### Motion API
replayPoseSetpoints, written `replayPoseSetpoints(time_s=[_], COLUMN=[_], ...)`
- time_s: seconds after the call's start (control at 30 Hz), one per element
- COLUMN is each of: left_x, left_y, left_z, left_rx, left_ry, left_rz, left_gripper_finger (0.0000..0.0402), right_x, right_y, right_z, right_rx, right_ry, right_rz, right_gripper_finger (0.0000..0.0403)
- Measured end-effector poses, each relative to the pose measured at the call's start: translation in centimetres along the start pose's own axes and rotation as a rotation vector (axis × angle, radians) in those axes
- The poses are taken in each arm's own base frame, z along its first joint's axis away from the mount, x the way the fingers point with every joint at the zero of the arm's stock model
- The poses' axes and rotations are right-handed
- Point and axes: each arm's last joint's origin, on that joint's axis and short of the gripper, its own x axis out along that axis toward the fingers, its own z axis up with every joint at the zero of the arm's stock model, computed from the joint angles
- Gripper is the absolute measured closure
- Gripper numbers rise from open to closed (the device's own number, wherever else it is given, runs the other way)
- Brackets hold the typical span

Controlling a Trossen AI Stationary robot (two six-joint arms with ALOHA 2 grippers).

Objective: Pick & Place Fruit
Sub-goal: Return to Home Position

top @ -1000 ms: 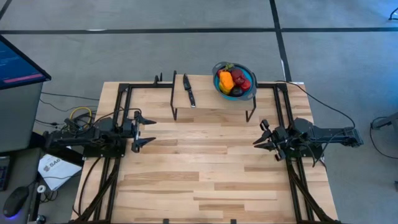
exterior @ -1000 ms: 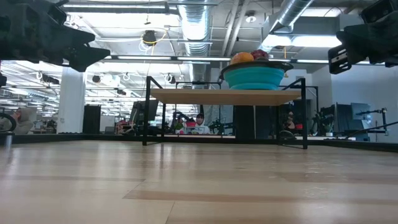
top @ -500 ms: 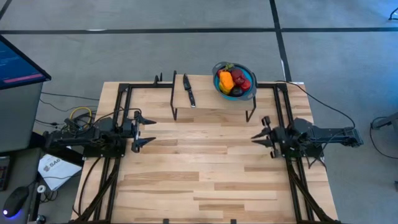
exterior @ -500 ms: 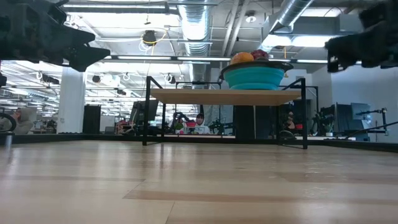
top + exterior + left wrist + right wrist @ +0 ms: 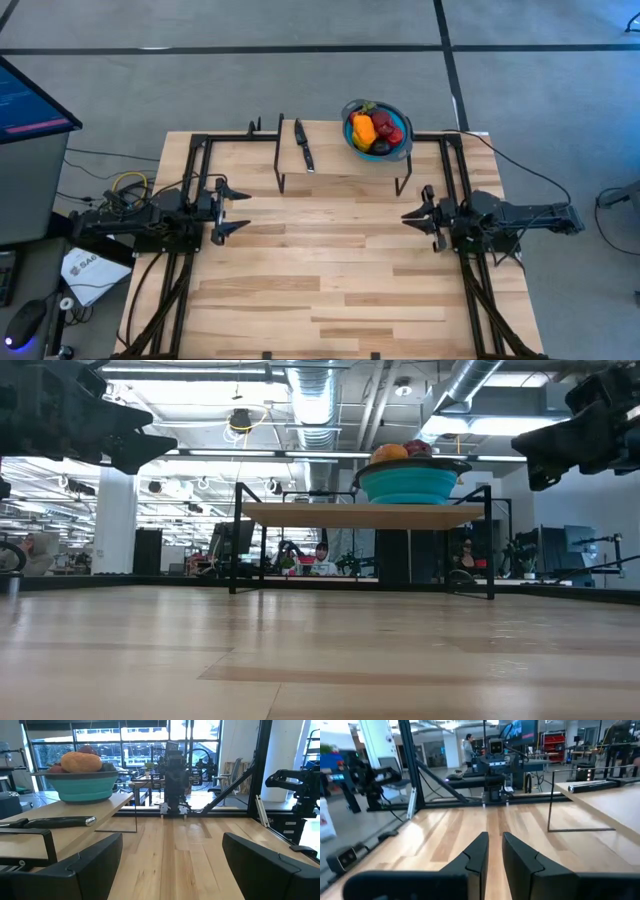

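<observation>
The fruit [image 5: 377,130] is a heap of yellow, orange, red and dark pieces lying in the blue bowl [image 5: 401,148]. The bowl stands on a raised wooden shelf at the table's far edge. In the low view the fruit [image 5: 403,451] peeks over the bowl's rim [image 5: 413,463], and the left wrist view shows the fruit [image 5: 80,761] too. My left gripper [image 5: 240,210] hovers open above the table's left side. My right gripper [image 5: 405,216] hovers above the right side, near the shelf's right leg. Its fingers [image 5: 479,851] are almost together, with only a narrow slit between them.
A black-handled knife [image 5: 303,145] lies on the shelf [image 5: 330,160] to the left of the bowl; the left wrist view shows the knife [image 5: 55,822] as well. The shelf's black legs [image 5: 238,540] stand on the table. Bare wooden table [image 5: 330,270] spreads between and in front of the arms.
My right gripper has drifted a little toward the table's left and far edge, nearer the shelf. The left arm, the bowl and the fruit have stayed where they were.
</observation>
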Motion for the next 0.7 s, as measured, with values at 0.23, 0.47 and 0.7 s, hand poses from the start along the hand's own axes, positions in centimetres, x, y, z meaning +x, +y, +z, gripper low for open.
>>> replayPoseSetpoints(time_s=[0.23, 0.47, 0.7], left_x=[0.0, 0.0, 0.0], left_y=[0.0, 0.0, 0.0], left_z=[0.03, 0.07, 0.11], left_rx=[0.0, 0.0, 0.0], left_ry=[-0.003, -0.007, -0.011], left_rz=[0.0, 0.0, 0.0], left_gripper_finger=[0.0065, 0.0065, 0.0065], right_x=[0.0, 0.0, 0.0], right_y=[0.0, 0.01, 0.01], right_z=[0.0, 0.0, 0.0], right_rx=[0.031, 0.031, 0.031], right_ry=[0.0, 0.0, 0.0], right_rz=[0.001, 0.003, 0.003], right_gripper_finger=[0.0353, 0.0353, 0.0353])
